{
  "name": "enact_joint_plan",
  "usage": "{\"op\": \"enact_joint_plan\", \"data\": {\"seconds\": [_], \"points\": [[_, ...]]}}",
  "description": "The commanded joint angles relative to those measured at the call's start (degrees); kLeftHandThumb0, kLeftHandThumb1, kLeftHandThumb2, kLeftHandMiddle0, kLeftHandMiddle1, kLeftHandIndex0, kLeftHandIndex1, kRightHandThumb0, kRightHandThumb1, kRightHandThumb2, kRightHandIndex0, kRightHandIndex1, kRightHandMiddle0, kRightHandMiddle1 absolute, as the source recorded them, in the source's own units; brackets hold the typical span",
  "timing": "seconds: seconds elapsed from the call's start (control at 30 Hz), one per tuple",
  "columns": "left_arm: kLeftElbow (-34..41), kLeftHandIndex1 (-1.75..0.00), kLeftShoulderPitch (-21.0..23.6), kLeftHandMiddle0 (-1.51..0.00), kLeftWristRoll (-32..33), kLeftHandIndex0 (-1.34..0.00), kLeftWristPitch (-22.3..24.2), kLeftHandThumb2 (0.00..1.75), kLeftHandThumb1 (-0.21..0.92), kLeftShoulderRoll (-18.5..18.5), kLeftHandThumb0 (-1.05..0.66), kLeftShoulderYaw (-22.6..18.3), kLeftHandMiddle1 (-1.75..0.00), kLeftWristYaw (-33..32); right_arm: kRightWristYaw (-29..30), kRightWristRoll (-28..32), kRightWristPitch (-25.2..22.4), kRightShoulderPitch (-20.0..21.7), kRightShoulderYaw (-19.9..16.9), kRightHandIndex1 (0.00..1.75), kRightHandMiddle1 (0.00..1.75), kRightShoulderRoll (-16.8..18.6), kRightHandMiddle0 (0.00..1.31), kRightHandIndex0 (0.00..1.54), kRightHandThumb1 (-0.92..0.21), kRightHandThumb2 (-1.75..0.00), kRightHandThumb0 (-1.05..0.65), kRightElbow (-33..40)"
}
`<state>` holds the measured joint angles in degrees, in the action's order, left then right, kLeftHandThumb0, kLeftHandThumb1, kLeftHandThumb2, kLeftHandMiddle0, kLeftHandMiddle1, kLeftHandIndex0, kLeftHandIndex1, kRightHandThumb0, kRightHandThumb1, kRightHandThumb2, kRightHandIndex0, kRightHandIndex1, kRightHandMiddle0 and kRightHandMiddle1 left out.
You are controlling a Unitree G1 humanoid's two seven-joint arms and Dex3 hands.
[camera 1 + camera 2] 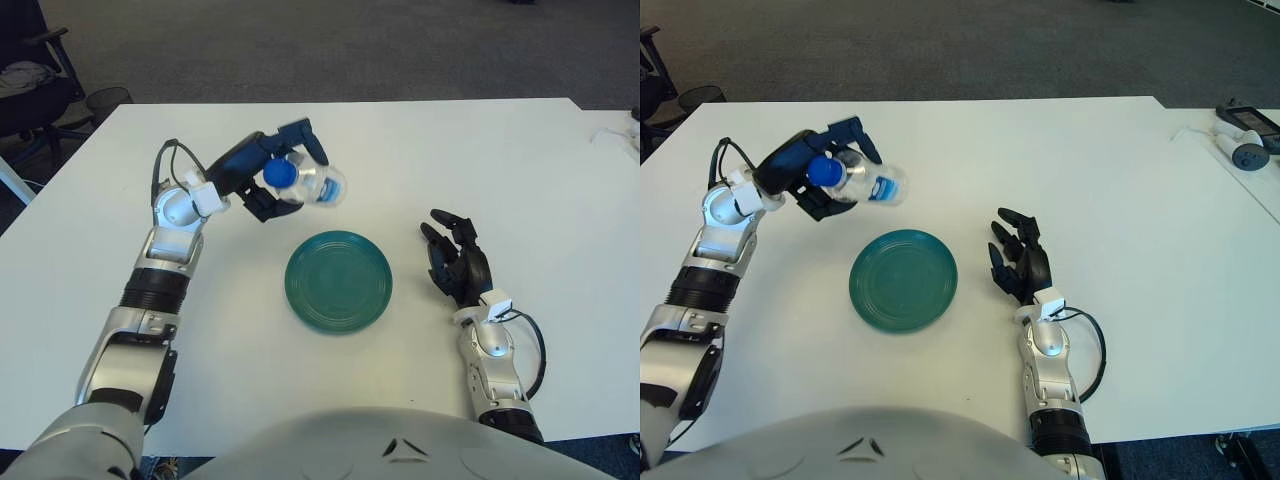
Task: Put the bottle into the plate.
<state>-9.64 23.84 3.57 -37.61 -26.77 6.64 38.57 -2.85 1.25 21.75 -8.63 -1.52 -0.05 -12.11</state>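
**White table on grey carpet, chair and bin at the far left**

A broad white table fills most of both views, its top plain and evenly lit with only soft shadows. Its far edge runs straight across the upper part of the scene. Beyond it lies a dark grey carpet floor with a fine speckled weave. At the upper left stands a black office chair with an armrest, something pale lying on its seat. Just beside it sits a dark mesh wastebasket, close to the table's far left corner. At the far right, a second white surface adjoins the table and carries a few small grey devices.
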Motion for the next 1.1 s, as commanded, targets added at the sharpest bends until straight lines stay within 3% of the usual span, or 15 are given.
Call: {"op": "enact_joint_plan", "data": {"seconds": [0.0,0.1,0.2,0.33,0.57,1.07], "points": [[3.1,-1.75,-0.2,-1.19,-1.2,-0.65,1.3,1.38,0.26,-4.2,-0.49,1.2,-1.75,3.8,-0.2,0.0,-3.4,-2.8,0.4,0.15,0.97,0.4,0.0,0.39,-0.92,-0.46,-0.71,-6.0],[3.7,-1.75,0.1,-1.2,-4.6,-0.65,0.6,1.38,0.26,-6.2,-0.49,2.0,-1.75,5.0,-0.4,0.1,-3.6,-2.6,0.4,0.15,0.98,0.3,0.0,0.39,-0.92,-0.46,-0.71,-6.1],[2.3,-1.75,0.9,-1.22,-11.0,-0.65,-4.2,1.38,0.26,-8.3,-0.49,3.3,-1.75,4.9,-0.5,0.1,-4.0,-2.4,0.6,0.15,0.98,0.2,0.0,0.39,-0.92,-0.47,-0.71,-6.1],[-0.8,-1.75,1.6,-1.23,-15.8,-0.65,-9.1,1.39,0.26,-8.3,-0.49,4.3,-1.75,2.3,-0.6,0.0,-4.1,-2.4,0.7,0.15,0.98,0.2,0.0,0.39,-0.92,-0.48,-0.71,-6.1],[-3.6,-1.75,1.7,-1.23,-18.3,-0.66,-14.5,1.39,0.25,-7.8,-0.49,5.5,-1.75,-0.4,-0.8,0.1,-3.6,-2.1,0.6,0.15,0.98,0.0,0.0,0.38,-0.92,-0.51,-0.7,-6.7],[-5.2,-1.75,3.5,-1.2,-21.8,-0.66,-14.5,1.39,0.25,-7.1,-0.49,11.0,-1.75,-0.1,-0.1,0.1,-3.5,-1.8,0.5,0.16,0.98,0.6,0.0,0.38,-0.92,-0.49,-0.68,-6.7]]}}
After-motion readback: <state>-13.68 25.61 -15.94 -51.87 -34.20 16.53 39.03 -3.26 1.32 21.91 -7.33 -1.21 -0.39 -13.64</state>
